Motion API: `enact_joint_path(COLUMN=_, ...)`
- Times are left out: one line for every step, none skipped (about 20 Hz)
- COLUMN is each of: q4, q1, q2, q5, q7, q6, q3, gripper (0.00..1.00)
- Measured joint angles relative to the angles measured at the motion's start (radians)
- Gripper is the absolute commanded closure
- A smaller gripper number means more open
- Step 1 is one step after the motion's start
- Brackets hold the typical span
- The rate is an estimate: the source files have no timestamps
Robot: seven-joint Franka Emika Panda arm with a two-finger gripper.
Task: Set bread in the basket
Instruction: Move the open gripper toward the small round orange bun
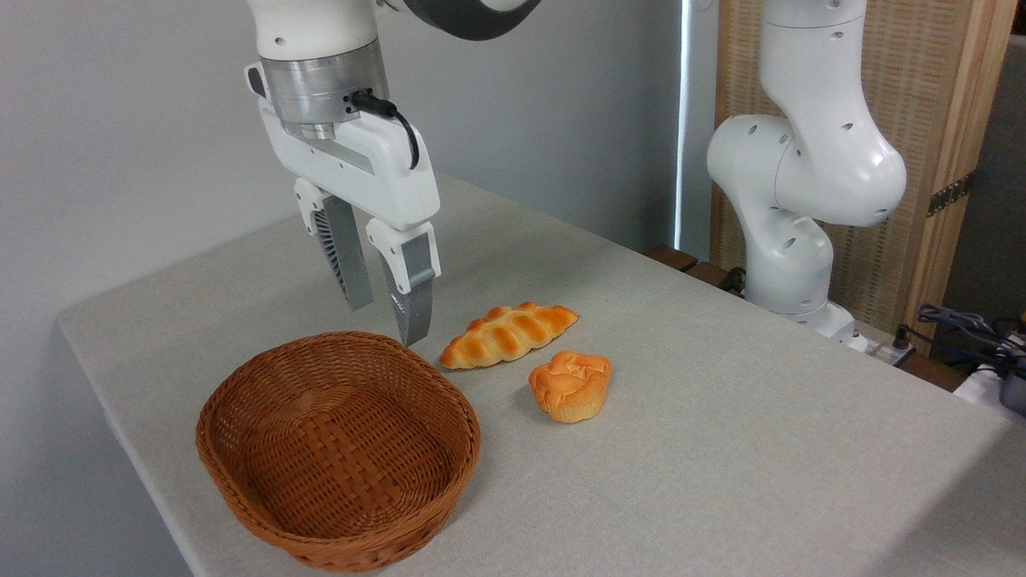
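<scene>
While the bread [571, 385] sits beside the basket [240, 481], the claw [388, 320] hangs released — empty.

Orange-golden bread [571, 385], reddish-brown woven basket [240, 473], golden braided loaf [508, 334] with browner ridges, pale grey table [721, 449].

Bare table [721, 449] lies open around the bread [571, 385], except the braided loaf [508, 334] just beside it, toward the basket [337, 449].

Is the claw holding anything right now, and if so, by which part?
Nothing. The claw hangs open and empty above the basket; the bread sits untouched.
</scene>
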Motion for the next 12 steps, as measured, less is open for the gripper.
enact_joint_path(q4=-0.013, q1=0.000, q2=-0.007, q5=0.009, q7=0.000, q6=0.000, q3=0.000, gripper=0.00)
enact_joint_path(q4=-0.013, q1=0.000, q2=-0.007, q5=0.009, q7=0.000, q6=0.000, q3=0.000, gripper=0.00)
enact_joint_path(q4=-0.014, q1=0.000, q2=-0.007, q5=0.009, q7=0.000, q6=0.000, q3=0.001, gripper=0.00)
enact_joint_path(q4=-0.015, q1=0.000, q2=-0.007, q5=0.009, q7=0.000, q6=0.000, q3=0.002, gripper=0.00)
enact_joint_path(q4=-0.016, q1=0.000, q2=-0.007, q5=0.009, q7=0.000, q6=0.001, q3=0.002, gripper=0.00)
enact_joint_path(q4=-0.016, q1=0.000, q2=-0.006, q5=0.009, q7=0.000, q6=0.001, q3=0.002, gripper=0.00)
enact_joint_path(q4=-0.017, q1=0.000, q2=-0.006, q5=0.009, q7=0.000, q6=0.001, q3=0.002, gripper=0.00)
enact_joint_path(q4=-0.018, q1=0.000, q2=-0.006, q5=0.009, q7=0.000, q6=0.001, q3=0.002, gripper=0.00)
enact_joint_path(q4=-0.018, q1=0.000, q2=-0.006, q5=0.009, q7=0.000, q6=0.002, q3=0.002, gripper=0.00)
enact_joint_path(q4=-0.019, q1=0.000, q2=-0.006, q5=0.009, q7=0.000, q6=0.002, q3=0.002, gripper=0.00)
enact_joint_path(q4=-0.020, q1=0.000, q2=-0.006, q5=0.009, q7=0.000, q6=0.002, q3=0.002, gripper=0.00)
enact_joint_path(q4=-0.021, q1=0.000, q2=-0.006, q5=0.009, q7=0.000, q6=0.005, q3=0.000, gripper=0.00)
